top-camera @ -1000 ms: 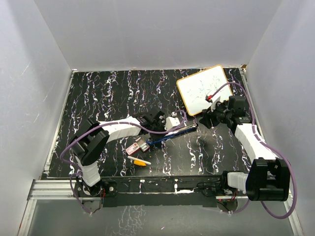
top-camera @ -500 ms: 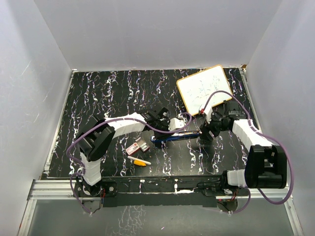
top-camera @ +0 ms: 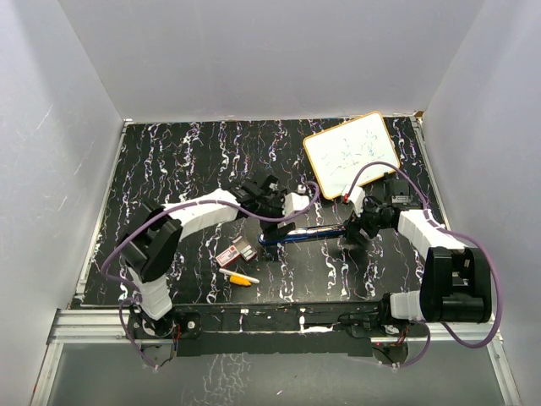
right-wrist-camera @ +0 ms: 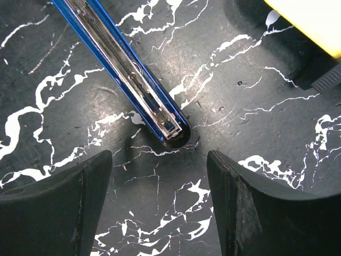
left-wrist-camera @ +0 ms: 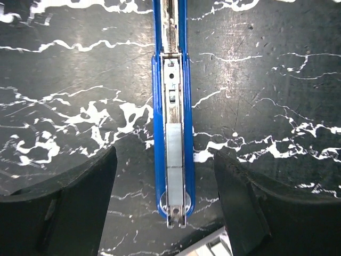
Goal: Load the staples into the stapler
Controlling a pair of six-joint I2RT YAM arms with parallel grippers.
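The blue stapler [top-camera: 303, 234] lies opened out flat on the black marbled table. In the left wrist view a silvery strip of staples [left-wrist-camera: 174, 160] sits in its metal channel [left-wrist-camera: 173, 80]. My left gripper [left-wrist-camera: 165, 154] hovers open over that end, a finger on each side, touching nothing. My right gripper [right-wrist-camera: 159, 160] is open just short of the stapler's other end [right-wrist-camera: 169, 130], with only table between its fingers. The red-and-white staple box [top-camera: 226, 255] rests left of the stapler. From above, the left gripper [top-camera: 283, 223] and right gripper [top-camera: 353, 235] flank the stapler.
A yellow-and-white marker [top-camera: 239, 277] lies near the front edge, below the box. A small whiteboard [top-camera: 351, 152] with a yellow rim lies at the back right; its edge [right-wrist-camera: 314, 21] shows close to my right gripper. White walls enclose the table.
My left gripper has gone from shut to open over the stapler. My right gripper came down from near the whiteboard to the stapler's right end and opened wider. The stapler now lies more level.
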